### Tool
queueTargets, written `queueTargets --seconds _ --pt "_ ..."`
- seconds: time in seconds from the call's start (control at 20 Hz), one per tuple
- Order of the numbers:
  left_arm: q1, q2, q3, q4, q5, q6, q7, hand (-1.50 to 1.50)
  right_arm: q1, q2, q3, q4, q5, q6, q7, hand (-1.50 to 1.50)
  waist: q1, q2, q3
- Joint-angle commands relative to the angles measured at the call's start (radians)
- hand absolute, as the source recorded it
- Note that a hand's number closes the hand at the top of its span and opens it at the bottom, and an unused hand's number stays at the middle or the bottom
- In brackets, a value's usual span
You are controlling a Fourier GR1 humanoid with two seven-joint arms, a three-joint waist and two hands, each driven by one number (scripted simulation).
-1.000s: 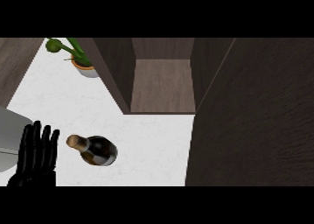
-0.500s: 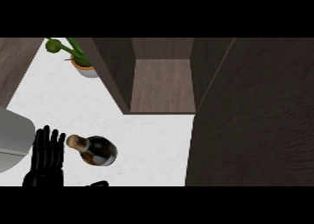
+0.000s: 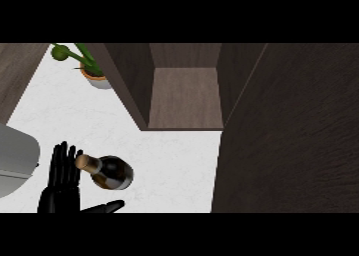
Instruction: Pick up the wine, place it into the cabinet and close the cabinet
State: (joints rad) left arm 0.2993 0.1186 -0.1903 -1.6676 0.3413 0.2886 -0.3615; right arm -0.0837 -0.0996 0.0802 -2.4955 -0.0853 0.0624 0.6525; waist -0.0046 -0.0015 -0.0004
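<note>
You have just one view, from the robot's head. It looks steeply down onto the white counter (image 3: 174,155). The open cabinet (image 3: 183,95) sits at the top middle of the frame, and its dark door (image 3: 300,135) fills the right side. A plant (image 3: 90,65) is at the upper left. A hand (image 3: 60,182) comes in from the lower left edge, close to the camera.

dark wine (image 3: 112,173) with tan cork, black hand (image 3: 61,185), white marbled counter (image 3: 167,155), dark wood-grain cabinet (image 3: 183,95)
</note>
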Motion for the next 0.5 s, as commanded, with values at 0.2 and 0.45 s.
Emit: queueTargets --seconds 0.2,0.45 --pt "-0.037 0.002 0.067 0.143 0.040 -0.099 -0.071 -1.50 -0.008 0.012 0.002 -0.127 -0.074 -0.012 0.081 -1.50 0.002 0.000 0.000" --pt "-0.023 -0.021 0.050 0.138 0.009 -0.090 -0.088 -1.50 -0.024 0.005 0.013 -0.153 -0.062 -0.022 0.136 -1.50 0.004 0.000 0.000"
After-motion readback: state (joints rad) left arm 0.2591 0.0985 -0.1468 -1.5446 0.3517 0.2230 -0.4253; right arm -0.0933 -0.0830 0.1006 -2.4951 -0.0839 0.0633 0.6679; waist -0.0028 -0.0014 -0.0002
